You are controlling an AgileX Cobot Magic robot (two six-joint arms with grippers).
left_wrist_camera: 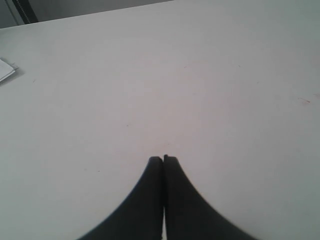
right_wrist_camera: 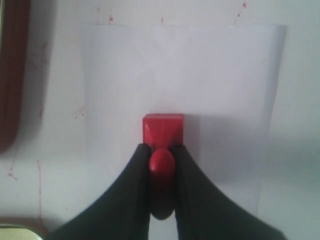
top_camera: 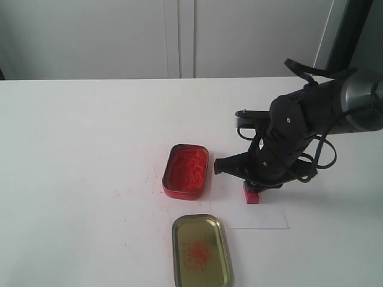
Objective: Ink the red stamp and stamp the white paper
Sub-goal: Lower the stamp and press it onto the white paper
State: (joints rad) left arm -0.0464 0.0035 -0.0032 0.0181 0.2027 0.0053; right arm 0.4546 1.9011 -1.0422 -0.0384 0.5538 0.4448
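Note:
The red stamp (top_camera: 252,195) (right_wrist_camera: 163,130) stands with its square base down on the white paper (top_camera: 258,216) (right_wrist_camera: 200,75). My right gripper (top_camera: 256,186) (right_wrist_camera: 162,148) is shut on the stamp's stubby handle, one black finger on each side. The paper lies flat on the table, just right of the open red ink tin (top_camera: 186,170). No imprint shows on the visible part of the sheet. My left gripper (left_wrist_camera: 163,159) is shut on nothing and hovers over bare tabletop; the exterior view does not show it.
The tin's gold lid (top_camera: 201,250), smeared with red inside, lies near the front edge. The tin's dark red side (right_wrist_camera: 11,75) borders the right wrist view. Red ink specks mark the table (top_camera: 90,149) around the tin. A white object (left_wrist_camera: 7,69) sits far from the left gripper.

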